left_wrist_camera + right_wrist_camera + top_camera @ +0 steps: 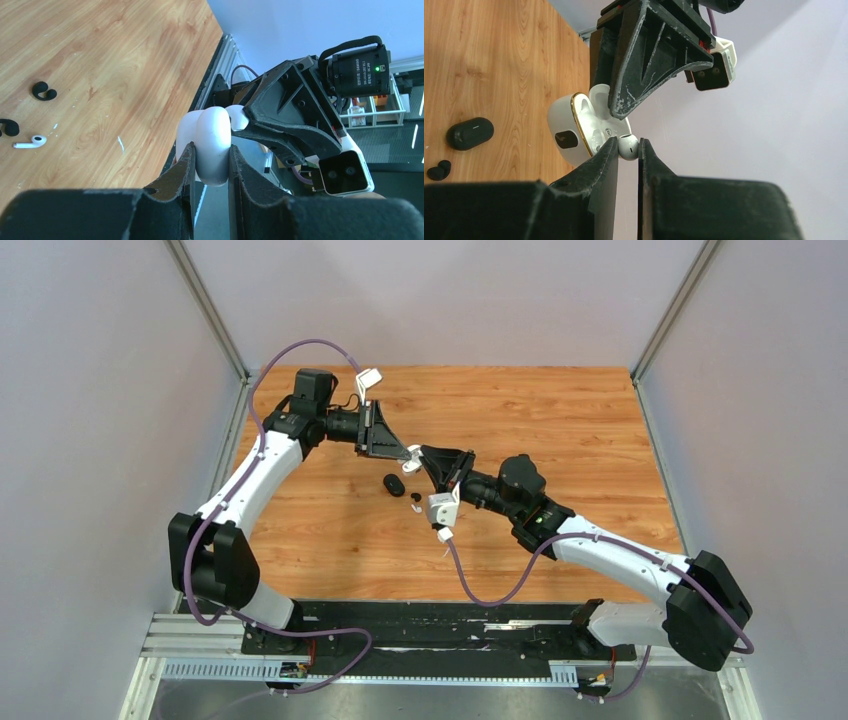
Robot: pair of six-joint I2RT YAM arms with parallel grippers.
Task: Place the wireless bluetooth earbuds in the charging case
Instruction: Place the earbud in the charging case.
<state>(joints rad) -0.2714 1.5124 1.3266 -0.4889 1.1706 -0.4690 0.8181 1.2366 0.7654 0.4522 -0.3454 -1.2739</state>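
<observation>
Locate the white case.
White case is clamped in the left jaws at the centre of the top view; the right jaws hold a white earbud at its open side.

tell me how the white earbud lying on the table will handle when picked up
The loose white earbud is probably stiff and light: it looks like small moulded plastic. Its smooth rounded head may slip in a pinch. Lying flat along its stem on the table, it likely won't roll far.

charging case [561,120]: white, gold rim | earbud [628,146]: white | second case [470,133]: black | table [499,60]: orange-brown wood grain
</observation>
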